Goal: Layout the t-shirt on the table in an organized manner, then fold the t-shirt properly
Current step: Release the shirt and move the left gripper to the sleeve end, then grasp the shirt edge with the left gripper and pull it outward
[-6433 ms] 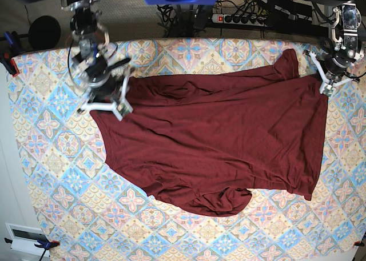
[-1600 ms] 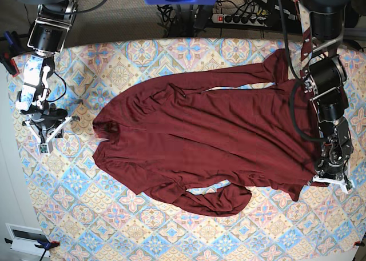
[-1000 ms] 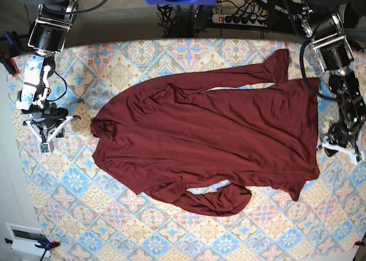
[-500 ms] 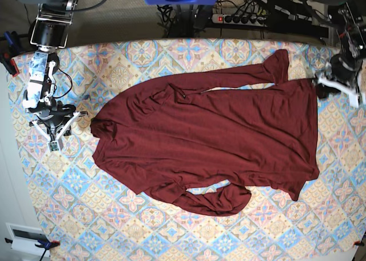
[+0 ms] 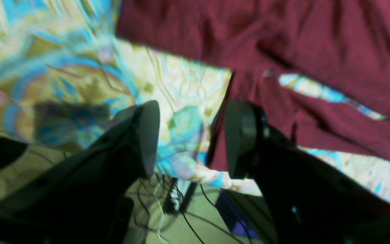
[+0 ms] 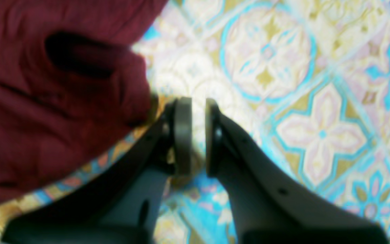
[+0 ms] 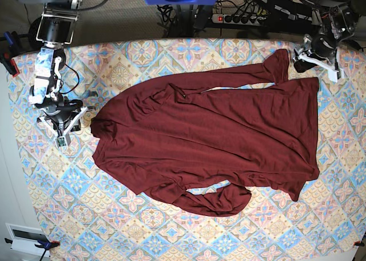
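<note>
One t-shirt [image 7: 206, 138] flat on table [image 7: 68, 215], sleeves bunched | soft, limp, light; pinch hem or sleeve cuff | left end effector [image 5: 188, 139] open, cuff just right | right end effector [image 6: 198, 135] slightly parted, empty, collar just left

Left claw [image 5: 188, 139] jaws spread wide, right claw [image 6: 198, 135] jaws narrowly parted, both empty

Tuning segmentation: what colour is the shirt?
Plain dark maroon shirt, no print; clearest in base view.
</note>
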Available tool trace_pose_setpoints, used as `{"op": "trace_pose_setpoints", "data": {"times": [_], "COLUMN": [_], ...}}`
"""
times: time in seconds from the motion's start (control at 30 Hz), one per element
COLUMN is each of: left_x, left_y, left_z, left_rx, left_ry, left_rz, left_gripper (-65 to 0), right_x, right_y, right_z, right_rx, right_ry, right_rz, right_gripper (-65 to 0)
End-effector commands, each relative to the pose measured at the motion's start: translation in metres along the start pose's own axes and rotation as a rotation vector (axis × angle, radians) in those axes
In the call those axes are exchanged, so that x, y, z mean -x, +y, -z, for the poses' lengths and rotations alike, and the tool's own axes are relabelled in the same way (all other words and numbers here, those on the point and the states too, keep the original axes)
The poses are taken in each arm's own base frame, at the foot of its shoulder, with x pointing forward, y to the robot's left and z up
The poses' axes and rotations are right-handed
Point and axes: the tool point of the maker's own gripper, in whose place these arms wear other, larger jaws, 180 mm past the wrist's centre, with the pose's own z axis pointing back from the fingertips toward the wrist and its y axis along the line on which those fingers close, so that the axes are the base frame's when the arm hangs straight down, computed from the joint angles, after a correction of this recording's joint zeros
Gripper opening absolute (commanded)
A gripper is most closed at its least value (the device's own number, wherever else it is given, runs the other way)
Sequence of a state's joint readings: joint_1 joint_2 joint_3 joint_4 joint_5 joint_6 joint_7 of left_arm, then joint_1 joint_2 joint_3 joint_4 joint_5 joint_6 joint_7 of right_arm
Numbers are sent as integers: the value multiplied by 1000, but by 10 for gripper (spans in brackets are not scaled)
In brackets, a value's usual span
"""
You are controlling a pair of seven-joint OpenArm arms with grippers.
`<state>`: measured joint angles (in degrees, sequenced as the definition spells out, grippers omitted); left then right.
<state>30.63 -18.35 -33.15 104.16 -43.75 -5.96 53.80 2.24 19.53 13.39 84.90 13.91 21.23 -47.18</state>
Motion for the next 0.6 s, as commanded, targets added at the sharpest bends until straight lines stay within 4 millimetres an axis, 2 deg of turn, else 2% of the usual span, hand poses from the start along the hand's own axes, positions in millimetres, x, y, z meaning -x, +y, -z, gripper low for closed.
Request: {"op": "trace_pose_setpoints", "data": {"times": [0.0,0.17,0.23,0.3,0.43,0.47,0.57], "left_x": [-9,6,14,16,12,9,-1], "left_y": [-5,-16,-23,-33,-39,-37,-31], "left_z": [-1,23,27,27,22,22,16], "left_rx": [13,24,38,65,119,115,99], "left_ry": [-27,41,68,73,74,75,71], "left_rz": [17,52,75,108,224,240,291], "left_gripper": [-347,-348,-362,-433,-635,-650,-643], "right_x": [-22,-30,-29,-24,-14,-14,-14], "right_y": [-8,-7,-6,-7,-5,-5,-5], "right_z": [-8,-13,-13,-13,-13,-13,-13], "right_rx": [18,21,20,23,18,18,17], "right_ry": [-66,-90,-88,-79,-58,-58,-59], "right_rz": [-17,-32,-32,-28,-28,-28,-29], "right_gripper": [-578,-578,-578,-578,-578,-578,-578]}}
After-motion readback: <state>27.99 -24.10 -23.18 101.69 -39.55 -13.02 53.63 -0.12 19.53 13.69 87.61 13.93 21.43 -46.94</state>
